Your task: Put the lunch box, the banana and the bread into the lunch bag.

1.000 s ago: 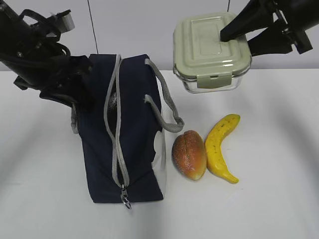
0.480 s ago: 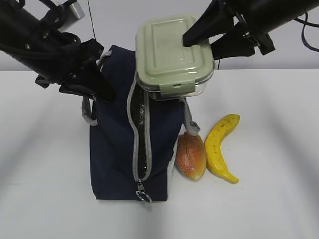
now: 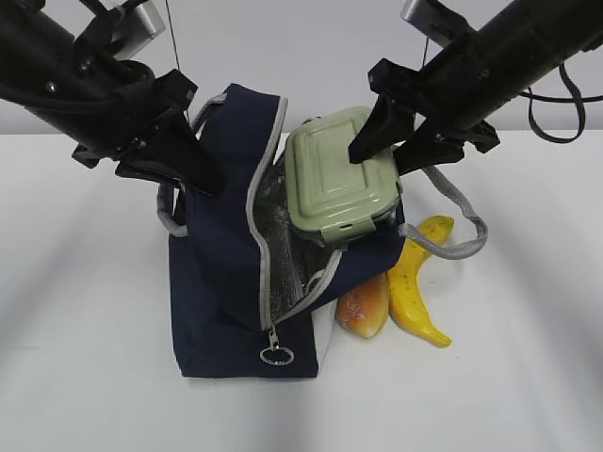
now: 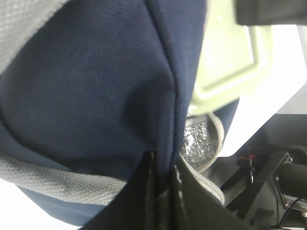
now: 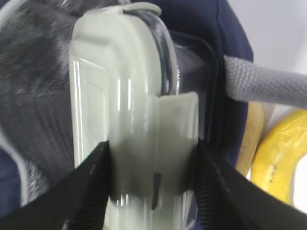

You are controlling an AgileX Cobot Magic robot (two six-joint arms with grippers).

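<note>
A robot test bench or lab setup: a plain white tabletop (image 3: 75, 377) against a bare pale wall (image 3: 283, 47), with black cables (image 3: 565, 104) trailing from the arms.

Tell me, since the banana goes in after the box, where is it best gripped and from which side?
Probably across the middle of the banana, coming from above with the fingers spanning its narrow width. It lies flat on the table, curved, with its outer edge close against the bread, so a side approach from the left looks blocked; its right side is free.
</note>
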